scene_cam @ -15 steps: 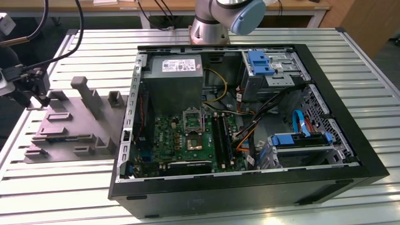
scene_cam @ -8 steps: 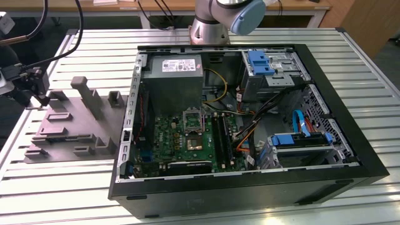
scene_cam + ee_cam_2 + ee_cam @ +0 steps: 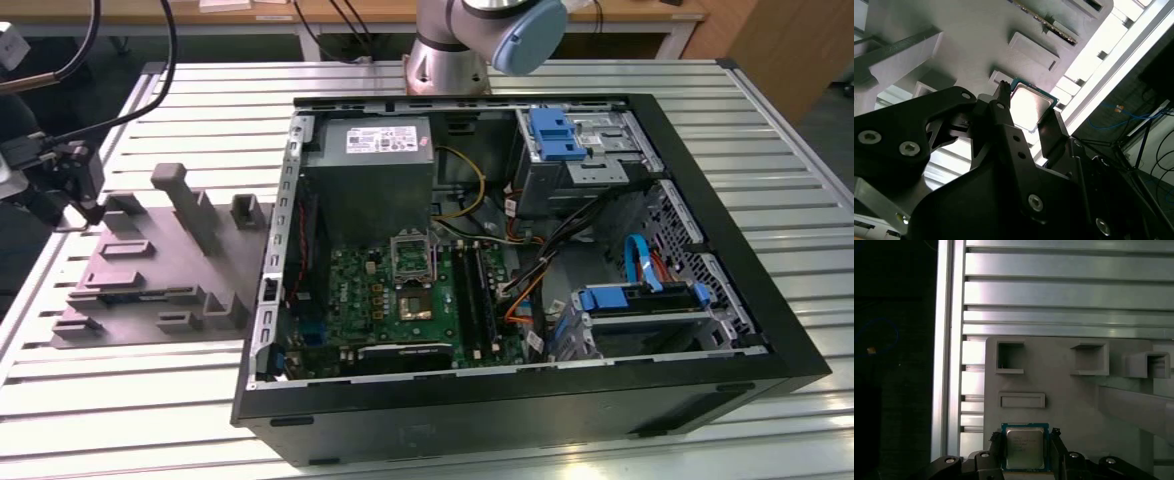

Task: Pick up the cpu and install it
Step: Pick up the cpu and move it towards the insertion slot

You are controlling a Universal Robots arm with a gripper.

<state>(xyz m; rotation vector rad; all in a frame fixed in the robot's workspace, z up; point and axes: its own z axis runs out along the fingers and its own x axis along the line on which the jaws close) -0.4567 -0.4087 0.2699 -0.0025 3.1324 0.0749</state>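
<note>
First wrist view: tool (image 3: 1026, 436) around the cpu (image 3: 1025, 450) at the holder's (image 3: 1079, 405) edge, cpu grasped; installing is not done.

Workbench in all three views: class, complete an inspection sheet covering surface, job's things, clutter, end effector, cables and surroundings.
surface: slatted metal table bearing a grey fixture tray and an open computer case.
job's things: the cpu is between the jaws above the fixture tray, near one edge; a metal-framed socket sits on the board inside the case.
clutter: nothing seen.
end effector: the end effector is set around the cpu in both wrist views, gripping it.
cables: coloured cables inside the case; a black cable runs at the exterior view's left.
surroundings: arm base at the table's far side.
</note>
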